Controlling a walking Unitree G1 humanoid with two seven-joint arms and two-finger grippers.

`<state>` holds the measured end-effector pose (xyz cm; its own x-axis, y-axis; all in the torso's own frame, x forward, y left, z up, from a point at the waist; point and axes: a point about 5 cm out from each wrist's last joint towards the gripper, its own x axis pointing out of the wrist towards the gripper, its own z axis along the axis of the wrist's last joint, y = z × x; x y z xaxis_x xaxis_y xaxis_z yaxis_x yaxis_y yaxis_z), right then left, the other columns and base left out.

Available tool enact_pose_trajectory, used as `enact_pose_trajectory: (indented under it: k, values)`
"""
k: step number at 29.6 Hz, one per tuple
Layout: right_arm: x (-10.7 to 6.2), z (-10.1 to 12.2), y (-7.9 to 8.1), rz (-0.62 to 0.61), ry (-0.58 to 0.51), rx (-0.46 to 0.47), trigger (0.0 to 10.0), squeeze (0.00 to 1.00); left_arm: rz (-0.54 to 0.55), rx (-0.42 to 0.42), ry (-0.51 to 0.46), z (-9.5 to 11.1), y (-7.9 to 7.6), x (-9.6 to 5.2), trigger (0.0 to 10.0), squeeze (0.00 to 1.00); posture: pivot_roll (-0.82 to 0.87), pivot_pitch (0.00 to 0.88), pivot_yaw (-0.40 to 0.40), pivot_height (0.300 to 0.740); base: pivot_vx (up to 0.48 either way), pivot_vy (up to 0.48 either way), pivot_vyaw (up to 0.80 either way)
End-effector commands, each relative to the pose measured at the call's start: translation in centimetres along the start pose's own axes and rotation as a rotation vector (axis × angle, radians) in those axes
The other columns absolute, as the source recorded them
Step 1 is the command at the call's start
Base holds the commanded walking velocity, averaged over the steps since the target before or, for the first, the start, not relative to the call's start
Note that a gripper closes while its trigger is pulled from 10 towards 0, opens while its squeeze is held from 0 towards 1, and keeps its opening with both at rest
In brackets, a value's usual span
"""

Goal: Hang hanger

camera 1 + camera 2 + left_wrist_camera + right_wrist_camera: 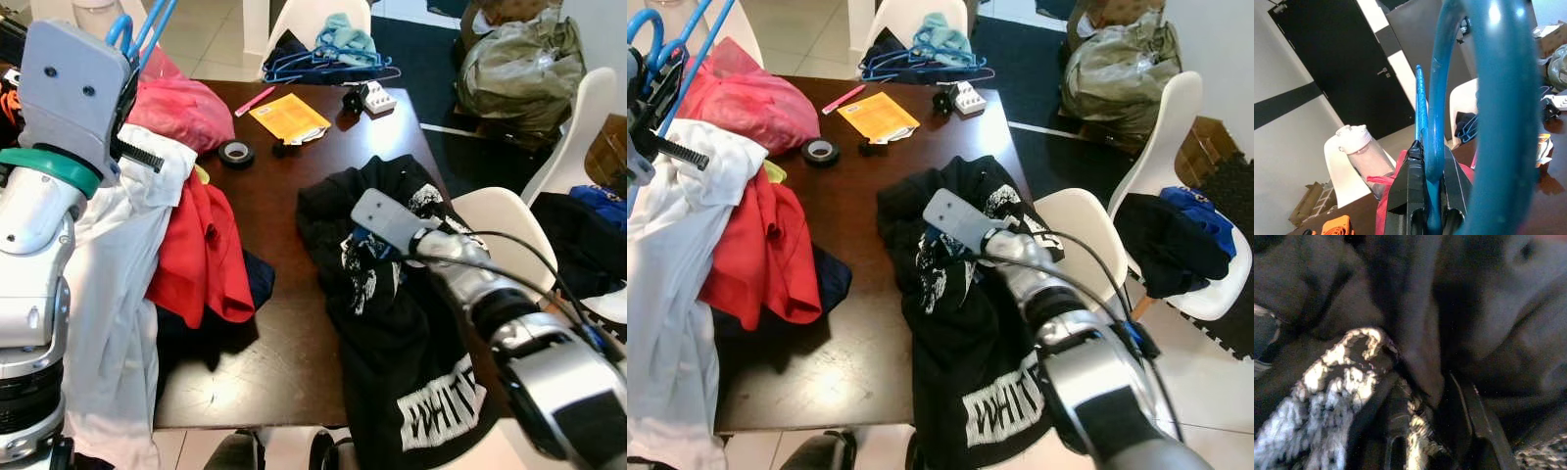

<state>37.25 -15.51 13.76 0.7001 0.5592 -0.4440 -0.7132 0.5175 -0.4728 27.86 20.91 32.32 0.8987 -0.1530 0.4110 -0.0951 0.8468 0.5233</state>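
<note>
My left gripper [1432,196] is raised at the table's left side, shut on the hook end of a blue hanger [147,24]. A white garment [118,294] hangs below it, down past the table edge. A black shirt with white print [392,323] lies crumpled over the right part of the table and spills off its front edge. My right gripper [1430,431] is pressed down into this shirt, with a fold of the dark cloth caught between its fingers [1474,426]. In the left eye view its wrist housing [387,217] hides the fingertips.
The dark wooden table [274,323] also holds a red garment [201,245], a pink plastic bag, a tape roll [235,152] and a yellow envelope [289,117]. More blue hangers [323,64] lie on the far chair. White chairs [500,220] stand on the right.
</note>
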Motion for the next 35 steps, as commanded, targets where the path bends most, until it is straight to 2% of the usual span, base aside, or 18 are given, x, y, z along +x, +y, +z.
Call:
enact_pose_trajectory:
  k: [1, 2, 3, 5, 6, 9, 11, 13, 15, 20, 21, 22, 27, 28, 29, 30, 32, 35]
  values:
    - [-0.7, -0.3, 1.4, 0.180, -0.068, 0.055, 10.0, 0.00, -0.018, 0.004, 0.008, 0.0, -0.1, -0.2, 10.0, 0.00, 0.24, 0.111, -0.037, 0.740, 0.000, 0.000, 0.00]
    - [-1.8, -0.2, 1.3, 0.226, -0.108, 0.047, 10.0, 0.00, -0.018, 0.008, 0.010, 0.0, 0.2, -0.3, 10.0, 0.00, 0.24, 0.112, -0.038, 0.740, 0.000, 0.000, 0.00]
    - [-2.9, 0.7, 0.6, 0.237, -0.195, 0.109, 10.0, 0.00, -0.016, 0.014, 0.014, 0.0, 0.4, -0.4, 10.0, 0.00, 0.24, 0.112, -0.038, 0.740, 0.000, 0.000, 0.00]
    - [-2.9, 0.7, 0.6, 0.237, -0.195, 0.109, 10.0, 0.00, -0.016, 0.014, 0.014, 0.0, 0.4, -0.4, 10.0, 0.00, 0.24, 0.112, -0.038, 0.740, 0.000, 0.000, 0.00]
    - [-3.9, 1.8, -0.4, 0.230, -0.289, 0.185, 10.0, 0.00, -0.014, 0.019, 0.017, 0.0, 0.5, -0.4, 10.0, 0.00, 0.24, 0.116, -0.042, 0.740, 0.000, 0.000, 0.00]
    - [-4.6, 2.6, -0.9, 0.230, -0.356, 0.234, 10.0, 0.00, -0.013, 0.023, 0.018, -0.1, 0.6, -0.4, 10.0, 0.00, 0.23, 0.116, -0.041, 0.740, 0.000, 0.000, 0.00]
    - [-6.5, 5.2, -3.1, 0.179, -0.572, 0.386, 10.0, 0.00, -0.011, 0.025, 0.018, -0.1, 0.6, -0.3, 10.0, 0.00, 0.22, 0.113, -0.037, 0.740, 0.000, 0.000, 0.00]
    - [-6.5, 5.2, -3.1, 0.179, -0.572, 0.386, 10.0, 0.00, -0.011, 0.025, 0.018, -0.1, 0.6, -0.3, 10.0, 0.00, 0.22, 0.113, -0.037, 0.740, 0.000, 0.000, 0.00]
    - [-6.8, 6.6, -4.5, 0.057, -0.710, 0.481, 10.0, 0.00, -0.016, 0.021, 0.010, 0.0, 0.3, 0.0, 10.0, 0.00, 0.22, 0.108, -0.033, 0.740, 0.000, 0.000, 0.00]
    - [-6.9, 7.3, -5.0, -0.013, -0.791, 0.532, 10.0, 0.00, -0.020, 0.018, 0.005, 0.1, 0.1, 0.1, 10.0, 0.00, 0.22, 0.108, -0.033, 0.740, 0.000, 0.000, 0.00]
    - [-7.3, 7.9, -5.3, -0.026, -0.869, 0.581, 10.0, 0.00, -0.020, 0.019, 0.002, 0.2, 0.1, 0.1, 10.0, 0.00, 0.22, 0.108, -0.033, 0.740, 0.000, 0.000, 0.00]
    - [-8.0, 9.0, -5.3, 0.001, -0.998, 0.657, 10.0, 0.00, -0.010, 0.022, -0.005, 0.3, 0.3, 0.1, 10.0, 0.00, 0.24, 0.102, -0.033, 0.740, 0.000, 0.000, 0.00]
    - [-8.1, 9.9, -4.5, 0.007, -1.057, 0.688, 10.0, 0.00, 0.015, 0.011, -0.013, 0.5, 0.3, 0.2, 10.0, 0.00, 0.24, 0.099, -0.036, 0.740, 0.000, 0.000, 0.00]
    - [-6.0, 11.0, -2.1, -0.202, -1.032, 0.754, 10.0, 0.00, 0.054, -0.001, -0.032, 0.9, -0.4, 0.5, 10.0, 0.00, 0.24, 0.093, -0.031, 0.740, 0.000, 0.000, 0.00]
    - [-6.0, 11.0, -2.1, -0.202, -1.032, 0.754, 10.0, 0.00, 0.054, -0.001, -0.032, 0.9, -0.4, 0.5, 10.0, 0.00, 0.24, 0.093, -0.031, 0.740, 0.000, 0.000, 0.00]
    - [-5.3, 11.3, -1.3, -0.311, -1.011, 0.768, 10.0, 0.00, 0.067, -0.012, -0.035, 1.0, -0.7, 0.7, 10.0, 0.00, 0.24, 0.093, -0.031, 0.740, 0.000, 0.000, 0.00]
    - [-5.3, 11.3, -1.3, -0.311, -1.011, 0.768, 10.0, 0.00, 0.067, -0.012, -0.035, 1.0, -0.7, 0.7, 10.0, 0.00, 0.24, 0.093, -0.031, 0.740, 0.000, 0.000, 0.00]
    - [-4.7, 11.8, -0.1, -0.473, -0.995, 0.794, 10.0, 0.00, 0.081, -0.072, -0.028, 0.9, -1.1, 1.0, 10.0, 0.00, 0.23, 0.085, -0.021, 0.740, 0.000, 0.000, 0.00]
